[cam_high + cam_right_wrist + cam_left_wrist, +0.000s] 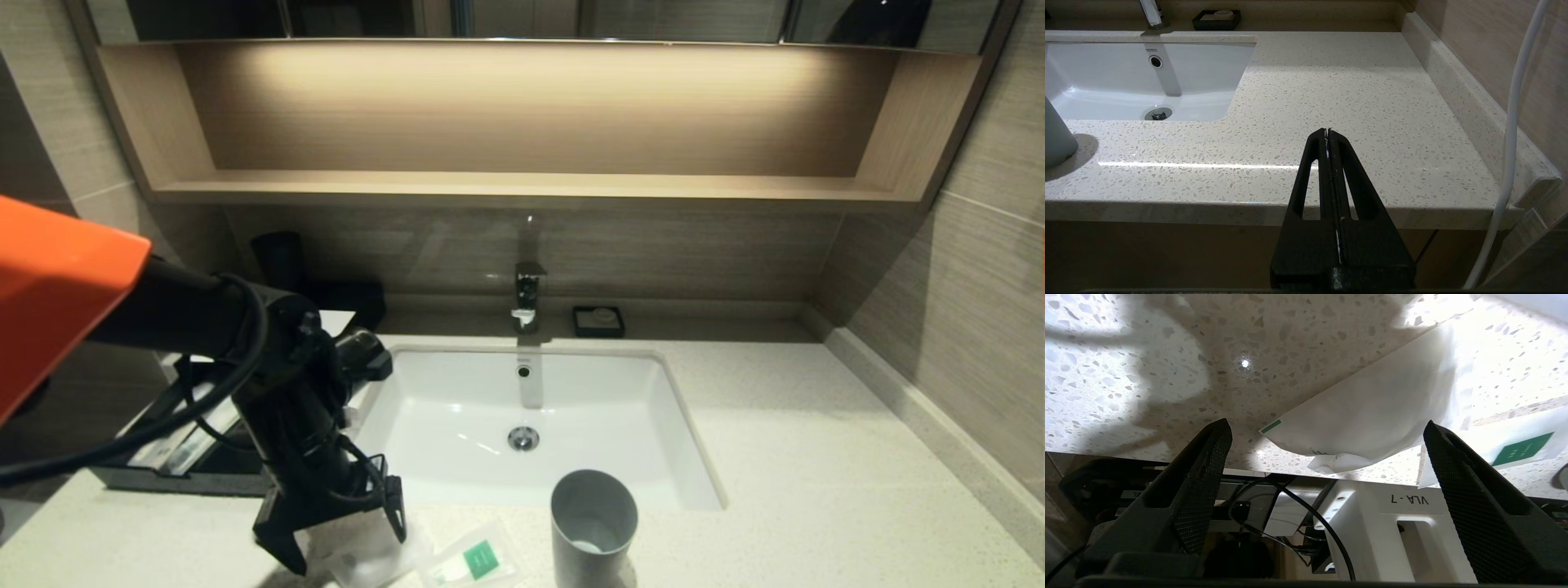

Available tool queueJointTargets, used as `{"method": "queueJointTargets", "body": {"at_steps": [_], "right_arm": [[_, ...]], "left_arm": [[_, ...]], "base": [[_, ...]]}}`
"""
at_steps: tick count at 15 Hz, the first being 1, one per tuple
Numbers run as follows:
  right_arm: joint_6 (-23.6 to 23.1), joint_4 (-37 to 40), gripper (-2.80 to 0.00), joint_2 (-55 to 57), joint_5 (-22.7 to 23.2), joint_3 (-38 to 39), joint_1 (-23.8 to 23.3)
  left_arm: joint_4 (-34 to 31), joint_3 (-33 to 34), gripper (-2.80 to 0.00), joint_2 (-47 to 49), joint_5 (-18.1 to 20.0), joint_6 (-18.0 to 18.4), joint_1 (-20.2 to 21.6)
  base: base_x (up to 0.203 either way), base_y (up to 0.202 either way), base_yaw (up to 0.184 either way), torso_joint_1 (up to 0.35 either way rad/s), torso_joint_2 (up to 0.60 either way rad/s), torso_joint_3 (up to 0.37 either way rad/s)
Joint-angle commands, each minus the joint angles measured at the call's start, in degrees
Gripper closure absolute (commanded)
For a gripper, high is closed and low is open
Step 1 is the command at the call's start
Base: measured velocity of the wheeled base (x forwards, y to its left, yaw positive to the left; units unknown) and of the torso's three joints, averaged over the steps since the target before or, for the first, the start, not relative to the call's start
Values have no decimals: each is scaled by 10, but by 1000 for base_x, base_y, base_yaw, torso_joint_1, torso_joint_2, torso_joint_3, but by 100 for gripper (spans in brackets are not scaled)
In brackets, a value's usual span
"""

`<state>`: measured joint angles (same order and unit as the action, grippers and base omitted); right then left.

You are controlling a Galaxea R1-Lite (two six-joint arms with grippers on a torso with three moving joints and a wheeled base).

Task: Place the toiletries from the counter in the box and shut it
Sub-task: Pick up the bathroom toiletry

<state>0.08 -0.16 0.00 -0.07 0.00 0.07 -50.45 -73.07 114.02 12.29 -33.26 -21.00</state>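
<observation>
Left gripper (347, 531): mesh-textured black fingers (1202, 486) spread wide, poised over the counter's front edge, straddling a sachet.
Plain sachet (1372, 420): flat, translucent, slightly crumpled, lying between the fingers.
Green-square sachet (473, 562): flat, just beside the first, near the grey cylindrical tumbler (593, 527).
Box (184, 457): low, black, rectangular, behind the left arm, drawer pulled out.
Counter (1351, 94): speckled off-white stone.
Right gripper (1327, 136): fingers pressed together, parked off the counter's front edge.
</observation>
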Motion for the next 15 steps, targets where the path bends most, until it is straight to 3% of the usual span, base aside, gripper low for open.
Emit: {"method": "queueJointTargets", "body": {"at_steps": [1, 13, 14, 15], "right_arm": [[0, 0, 0, 0, 0, 1, 0], [0, 0, 0, 0, 0, 1, 0], [0, 0, 0, 0, 0, 1, 0], [0, 0, 0, 0, 0, 1, 0]], "left_arm": [[-14, -2, -280, 14, -2, 9, 0], [-17, -1, -280, 9, -15, 17, 0], [-17, 1, 0, 7, -17, 18, 0], [-17, 2, 0, 6, -17, 18, 0]], "base": [[0, 0, 0, 0, 0, 0], [0, 0, 0, 0, 0, 0], [0, 0, 0, 0, 0, 0], [0, 0, 0, 0, 0, 0]]}}
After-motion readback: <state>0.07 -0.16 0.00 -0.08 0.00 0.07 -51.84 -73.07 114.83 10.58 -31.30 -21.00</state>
